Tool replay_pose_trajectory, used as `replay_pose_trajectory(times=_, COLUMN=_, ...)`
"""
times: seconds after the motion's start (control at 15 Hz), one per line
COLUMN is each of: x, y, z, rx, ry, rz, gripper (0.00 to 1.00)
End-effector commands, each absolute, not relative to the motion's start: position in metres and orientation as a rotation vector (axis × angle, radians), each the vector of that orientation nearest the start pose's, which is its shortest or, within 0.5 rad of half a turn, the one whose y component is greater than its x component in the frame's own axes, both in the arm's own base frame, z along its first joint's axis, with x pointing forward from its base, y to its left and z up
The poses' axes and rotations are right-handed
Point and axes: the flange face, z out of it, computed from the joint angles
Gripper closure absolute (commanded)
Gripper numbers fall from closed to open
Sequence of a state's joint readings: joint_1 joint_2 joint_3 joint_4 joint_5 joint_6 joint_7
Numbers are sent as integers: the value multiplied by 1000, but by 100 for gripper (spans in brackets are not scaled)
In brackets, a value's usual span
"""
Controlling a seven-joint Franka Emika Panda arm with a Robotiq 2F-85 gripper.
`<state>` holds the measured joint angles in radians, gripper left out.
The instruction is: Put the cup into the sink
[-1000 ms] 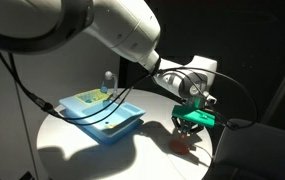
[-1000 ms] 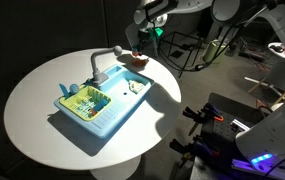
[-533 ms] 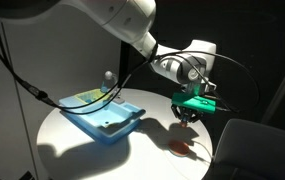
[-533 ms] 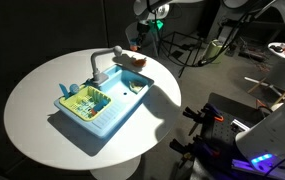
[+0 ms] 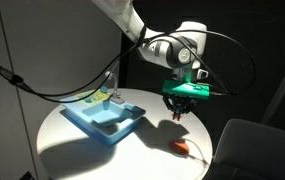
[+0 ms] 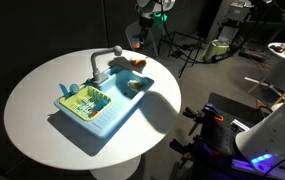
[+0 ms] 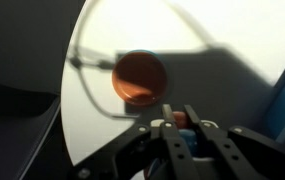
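My gripper (image 5: 179,112) hangs in the air above the right part of the round white table, its green-trimmed fingers pointing down. In the wrist view the fingers (image 7: 183,116) are shut on the tiny light-blue cup (image 7: 185,128), which shows between them. The flat orange saucer (image 5: 181,149) lies on the table below, and also shows in the wrist view (image 7: 140,77) and in an exterior view (image 6: 139,63). The light-blue toy sink (image 5: 92,122) stands to the left of the gripper, with its grey faucet (image 6: 100,68) at the basin's far side. The sink also shows in an exterior view (image 6: 94,126).
Mostly blue items sit in the sink's yellow-green side rack (image 6: 83,100). The round white table (image 6: 42,100) ends close behind the saucer. Dark equipment with cables and lights (image 6: 227,140) stands beside the table. Black cables (image 5: 42,92) hang from my arm.
My gripper has risen from the saucer with the cup in it. It now hangs well above the table, and the saucer lies bare.
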<state>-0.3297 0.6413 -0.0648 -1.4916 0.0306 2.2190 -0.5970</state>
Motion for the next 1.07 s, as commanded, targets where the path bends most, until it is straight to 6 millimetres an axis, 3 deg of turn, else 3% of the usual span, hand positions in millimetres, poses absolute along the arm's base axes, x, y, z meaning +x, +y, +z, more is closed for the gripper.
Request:
replay_pose_trajectory(times=0.0, x=637, y=-251, z=316, rx=-3185, ry=-416, rz=-60, gripper=96)
replay_pose_trajectory(times=0.33, x=611, y=-227, z=310, rx=-3162, ry=-564, rz=63, gripper=96)
replay_pose_trajectory(times=1.0, x=581, y=-173, z=289, rx=-2923, ry=-1112, rz=161, gripper=96)
